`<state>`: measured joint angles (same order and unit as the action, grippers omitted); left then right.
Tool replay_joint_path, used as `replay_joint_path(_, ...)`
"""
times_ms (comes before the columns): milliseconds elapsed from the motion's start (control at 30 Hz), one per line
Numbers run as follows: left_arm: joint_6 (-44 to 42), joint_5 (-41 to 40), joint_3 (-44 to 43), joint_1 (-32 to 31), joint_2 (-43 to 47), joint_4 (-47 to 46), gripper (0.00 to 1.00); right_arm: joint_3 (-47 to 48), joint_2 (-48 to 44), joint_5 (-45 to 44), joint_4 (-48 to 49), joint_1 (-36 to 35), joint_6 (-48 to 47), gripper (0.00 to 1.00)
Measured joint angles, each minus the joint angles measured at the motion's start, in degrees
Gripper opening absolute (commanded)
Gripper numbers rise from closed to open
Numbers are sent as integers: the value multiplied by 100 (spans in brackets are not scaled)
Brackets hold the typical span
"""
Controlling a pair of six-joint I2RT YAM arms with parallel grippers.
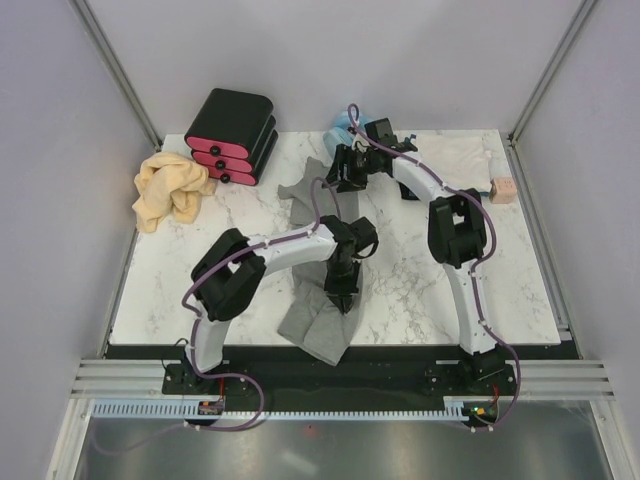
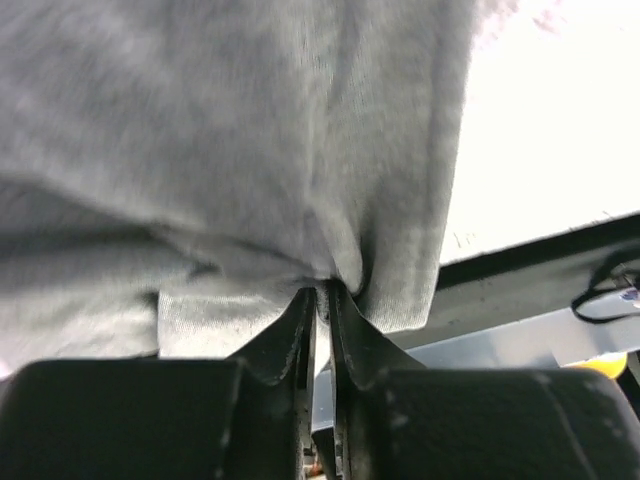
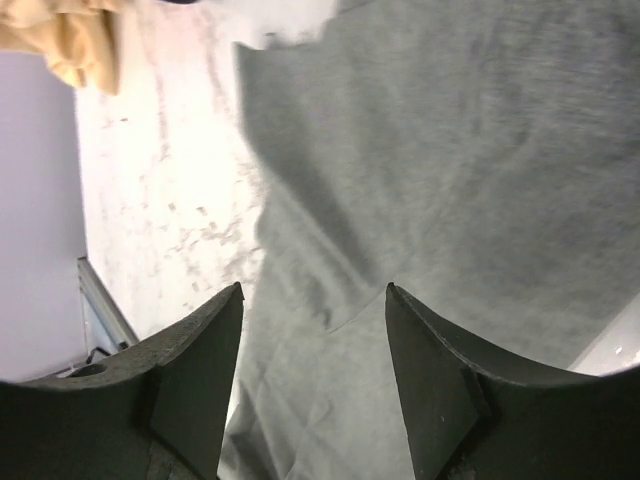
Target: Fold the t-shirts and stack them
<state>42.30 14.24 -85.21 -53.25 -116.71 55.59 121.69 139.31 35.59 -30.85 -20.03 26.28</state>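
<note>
A large heather-grey t-shirt (image 1: 318, 332) lies stretched from the table's middle to its near edge, where it hangs over. My left gripper (image 1: 340, 298) points down onto it. In the left wrist view its jaws (image 2: 325, 290) stand almost together, pinching a gathered fold of the grey cloth (image 2: 250, 130). My right gripper (image 1: 346, 178) hovers over the shirt's far end (image 1: 300, 200), open, with grey cloth (image 3: 450, 150) below and nothing between its fingers (image 3: 315, 290). A tan-yellow t-shirt (image 1: 170, 190) is crumpled at the far left. A whitish t-shirt (image 1: 455, 160) lies at the far right.
A black box with pink drawers (image 1: 232, 135) stands at the back left. A light-blue coiled hose (image 1: 344, 127) sits at the back centre behind the right arm. A small pink block (image 1: 502, 189) rests at the right edge. The tan-yellow shirt (image 3: 70, 40) shows in the right wrist view's corner.
</note>
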Motion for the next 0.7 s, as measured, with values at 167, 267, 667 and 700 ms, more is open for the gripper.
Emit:
replay_joint_path(167, 144, -308, -343, -13, 492, 400, 20, -157, -658, 201, 28, -9, 17, 67)
replay_joint_path(267, 208, -509, -728, -13, 713, 601, 22, -168, -1019, 348, 57, -9, 98, 67)
replay_joint_path(667, 195, -763, -1163, -15, 638, 992, 32, -1152, -2170, 466, 11, -9, 245, 66)
replay_joint_path(700, 181, -802, -1163, -17, 553, 1014, 36, -1276, -2238, 457, -11, -9, 243, 66)
